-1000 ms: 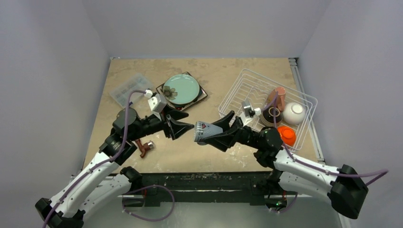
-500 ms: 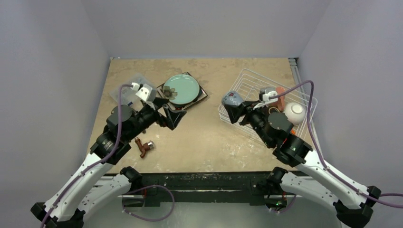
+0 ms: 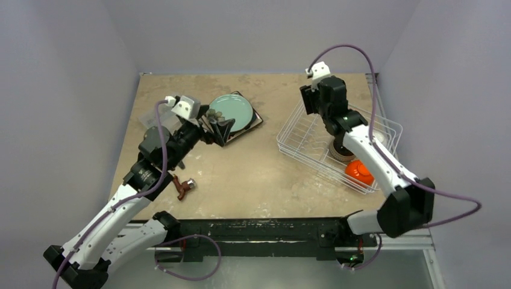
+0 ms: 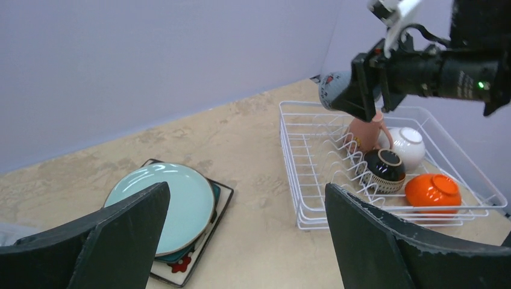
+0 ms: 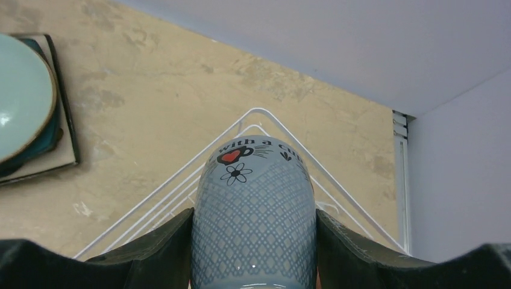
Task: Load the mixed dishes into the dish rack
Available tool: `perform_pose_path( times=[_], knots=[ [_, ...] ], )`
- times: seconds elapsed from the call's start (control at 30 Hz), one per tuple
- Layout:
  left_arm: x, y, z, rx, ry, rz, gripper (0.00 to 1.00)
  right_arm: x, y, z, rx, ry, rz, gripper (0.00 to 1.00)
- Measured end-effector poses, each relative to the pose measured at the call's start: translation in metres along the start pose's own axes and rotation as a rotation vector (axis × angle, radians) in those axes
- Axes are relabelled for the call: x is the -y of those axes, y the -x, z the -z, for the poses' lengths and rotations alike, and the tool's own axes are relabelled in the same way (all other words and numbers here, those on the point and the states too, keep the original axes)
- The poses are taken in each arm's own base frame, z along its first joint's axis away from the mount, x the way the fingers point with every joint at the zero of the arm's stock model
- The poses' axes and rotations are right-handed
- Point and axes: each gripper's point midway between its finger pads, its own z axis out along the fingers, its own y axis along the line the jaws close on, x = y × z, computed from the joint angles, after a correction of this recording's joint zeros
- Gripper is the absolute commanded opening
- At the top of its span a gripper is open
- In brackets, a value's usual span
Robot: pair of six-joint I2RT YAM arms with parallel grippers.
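Rack [image 3: 299,139] on right of table [image 3: 259,174], holding white bowl [image 4: 407,141], orange bowl [image 3: 360,171], brown bowl [image 4: 384,168], pink mug [image 4: 364,132]. Square plate [image 4: 181,268] flat on table, left of rack, teal plate [image 3: 236,108] stacked on it. Blue mug [image 5: 254,198] pinched by its sides in right gripper [image 5: 254,241], in air above rack's far corner. Left gripper [image 4: 244,241] spread wide, holding nothing, near plates

Soft, even light fills the scene, leaving faint shadows on the counter [image 3: 259,174]. The overhead view is slightly grainy. In the left wrist view the near fingers [image 4: 373,241] look dark and soft-edged.
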Motion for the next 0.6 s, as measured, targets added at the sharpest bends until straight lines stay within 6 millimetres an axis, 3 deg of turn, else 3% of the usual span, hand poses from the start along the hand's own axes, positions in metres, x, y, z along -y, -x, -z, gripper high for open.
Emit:
perform_pose_path(
  times=[0.13,0.3,0.43,0.6],
  knots=[
    [0.0,-0.032,0.003,-0.04,-0.01,-0.028,1.0,-0.006,-0.015,-0.051,-0.083,0.041,0.126,0.0],
    [0.025,-0.03,0.006,-0.024,-0.089,-0.077,1.0,-0.003,-0.047,-0.103,-0.169,0.116,0.226,0.0],
    [0.026,-0.021,0.007,0.012,-0.092,-0.098,1.0,0.006,-0.064,-0.128,-0.219,0.168,0.268,0.0],
    [0.021,-0.016,0.007,0.031,-0.074,-0.111,1.0,0.014,-0.073,-0.141,-0.239,0.216,0.312,0.0]
  ],
)
